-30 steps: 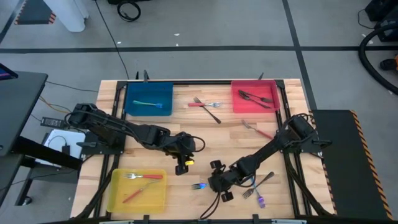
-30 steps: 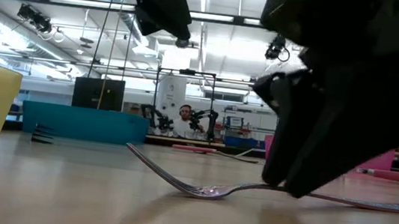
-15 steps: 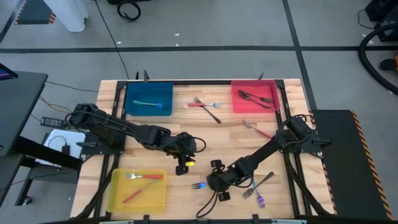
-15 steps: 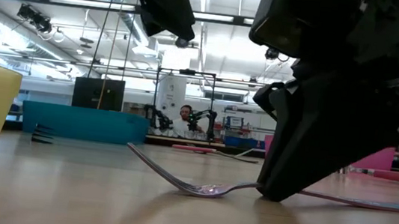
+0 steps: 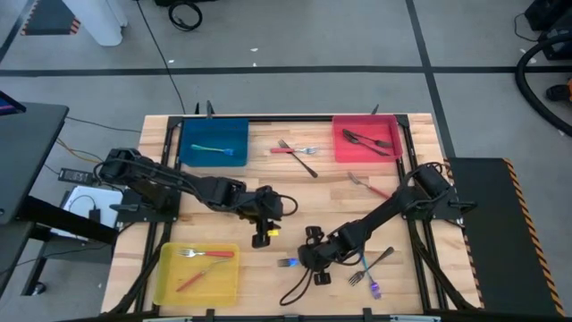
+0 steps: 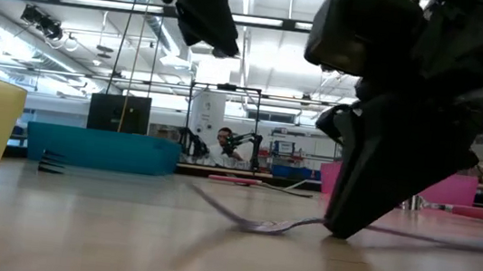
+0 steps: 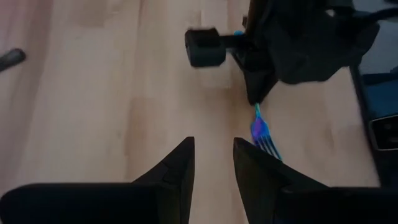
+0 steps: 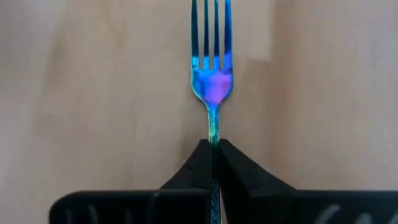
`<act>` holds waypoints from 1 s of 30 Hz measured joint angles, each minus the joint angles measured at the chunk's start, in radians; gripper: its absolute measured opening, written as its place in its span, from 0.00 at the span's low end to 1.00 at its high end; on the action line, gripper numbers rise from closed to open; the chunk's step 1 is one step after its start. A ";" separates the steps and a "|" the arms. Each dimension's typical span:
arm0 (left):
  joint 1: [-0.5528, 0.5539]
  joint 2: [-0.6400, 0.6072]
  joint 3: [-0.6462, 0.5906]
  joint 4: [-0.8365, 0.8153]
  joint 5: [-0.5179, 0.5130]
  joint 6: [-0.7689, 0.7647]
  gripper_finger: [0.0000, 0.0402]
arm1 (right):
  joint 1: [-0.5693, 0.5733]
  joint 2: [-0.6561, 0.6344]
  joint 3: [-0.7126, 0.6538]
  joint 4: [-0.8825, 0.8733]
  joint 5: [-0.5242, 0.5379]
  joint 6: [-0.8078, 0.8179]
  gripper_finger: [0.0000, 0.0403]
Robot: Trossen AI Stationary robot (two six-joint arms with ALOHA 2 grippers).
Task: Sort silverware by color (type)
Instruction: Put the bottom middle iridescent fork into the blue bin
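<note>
An iridescent blue-purple fork lies on the wooden table near its front middle, also seen in the high view as the fork. My right gripper is shut on it just behind the head. My left gripper hovers open above the table a little to the far left of the fork, with nothing between its fingers. In the low view the fork has its tines curving up and its bowl at the tabletop. My right gripper pinches the fork's thin neck, right behind the head, between its two fingertips. The fingers slant down from the table's right side and lie along the fork. The head points away from the fingers, low at the tabletop; whether it is lifted clear, I cannot tell.
A blue tray with a teal utensil stands far left, a red tray with dark utensils far right, a yellow tray with red-handled forks near left. Loose forks lie at the far middle, at the right and near right.
My right gripper has shut its fingers onto the fork's neck and rolled a little. The fork's head has shifted slightly along the table toward the far edge. My left gripper has stayed above the table.
</note>
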 joint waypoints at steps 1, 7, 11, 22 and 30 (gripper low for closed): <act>0.007 0.000 0.000 -0.004 0.000 0.015 0.27 | -0.003 -0.014 -0.002 -0.022 0.008 -0.005 0.04; 0.059 0.000 0.000 -0.060 0.000 0.086 0.27 | -0.022 -0.127 0.000 -0.177 0.153 0.001 0.04; 0.099 0.000 0.000 -0.075 0.000 0.123 0.27 | -0.039 -0.211 0.001 -0.263 0.225 0.001 0.04; 0.221 0.000 0.000 -0.024 0.000 0.255 0.27 | -0.055 -0.479 0.002 -0.507 0.473 -0.003 0.04; 0.331 0.000 0.000 0.231 0.000 0.290 0.27 | -0.079 -0.651 0.004 -0.524 0.793 -0.084 0.04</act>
